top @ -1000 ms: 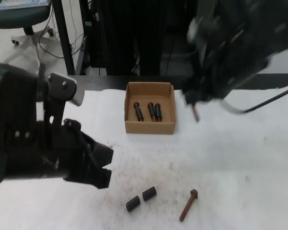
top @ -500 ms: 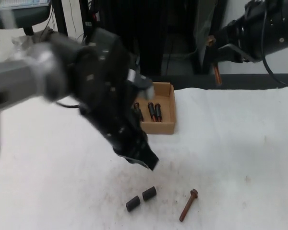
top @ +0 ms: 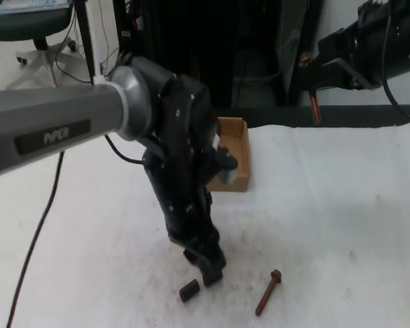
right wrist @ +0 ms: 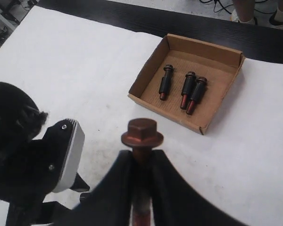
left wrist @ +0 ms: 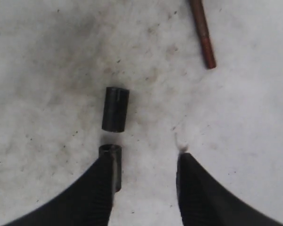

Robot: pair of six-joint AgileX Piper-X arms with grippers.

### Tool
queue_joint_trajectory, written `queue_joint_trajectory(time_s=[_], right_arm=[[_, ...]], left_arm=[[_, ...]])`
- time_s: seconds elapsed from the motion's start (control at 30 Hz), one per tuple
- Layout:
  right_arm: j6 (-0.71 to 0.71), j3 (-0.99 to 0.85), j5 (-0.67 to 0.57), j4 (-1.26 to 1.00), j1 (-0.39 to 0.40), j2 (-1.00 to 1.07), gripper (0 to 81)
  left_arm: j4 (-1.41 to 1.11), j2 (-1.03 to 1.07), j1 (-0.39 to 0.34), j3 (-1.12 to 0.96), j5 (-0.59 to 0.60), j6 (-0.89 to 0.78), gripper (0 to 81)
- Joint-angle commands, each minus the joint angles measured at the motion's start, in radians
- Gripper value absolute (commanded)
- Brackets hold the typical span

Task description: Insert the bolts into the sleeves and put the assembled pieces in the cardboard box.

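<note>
Two short black sleeves lie on the white bench near its front. My left gripper (left wrist: 144, 160) (top: 208, 268) hangs low over them, open. One sleeve (left wrist: 111, 154) sits right at one fingertip (left wrist: 104, 174). The other sleeve (left wrist: 115, 109) (top: 188, 290) lies just beyond, apart from both fingers. A loose copper bolt (left wrist: 203, 35) (top: 268, 292) rests to the right of the sleeves. My right gripper (right wrist: 142, 162) (top: 311, 78) is raised at the back right, shut on a second copper bolt (right wrist: 141, 133) (top: 315, 108). The cardboard box (right wrist: 151, 77) (top: 238, 174) holds three assembled pieces (right wrist: 186, 89).
The left arm's thick body (top: 181, 171) stands between the box and the sleeves and hides part of the box in the high view. A black strip (right wrist: 132, 21) borders the bench's far edge. An office chair (top: 27, 20) stands behind.
The left arm swung in from the left side and lowered its gripper down to the sleeves. The right arm lifted its bolt up and back to the right.
</note>
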Motion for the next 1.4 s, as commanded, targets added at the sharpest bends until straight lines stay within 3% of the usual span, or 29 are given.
queue_joint_trajectory(time_s=[0.0, 0.23, 0.47, 1.37], right_arm=[[-0.006, -0.007, -0.013, -0.009, -0.004, -0.007, 0.8], [-0.006, -0.007, -0.026, -0.01, -0.004, -0.007, 0.8], [-0.006, -0.007, -0.033, -0.012, -0.004, -0.007, 0.8], [-0.006, -0.007, -0.033, -0.012, -0.004, -0.007, 0.8]], left_arm=[[0.006, 0.003, -0.023, -0.012, -0.069, 0.056, 41.3], [-0.126, 0.025, -0.091, -0.012, -0.198, 0.121, 41.3], [-0.18, 0.069, -0.093, -0.009, -0.253, 0.124, 41.3], [-0.196, 0.173, -0.093, -0.007, -0.259, 0.115, 41.3]])
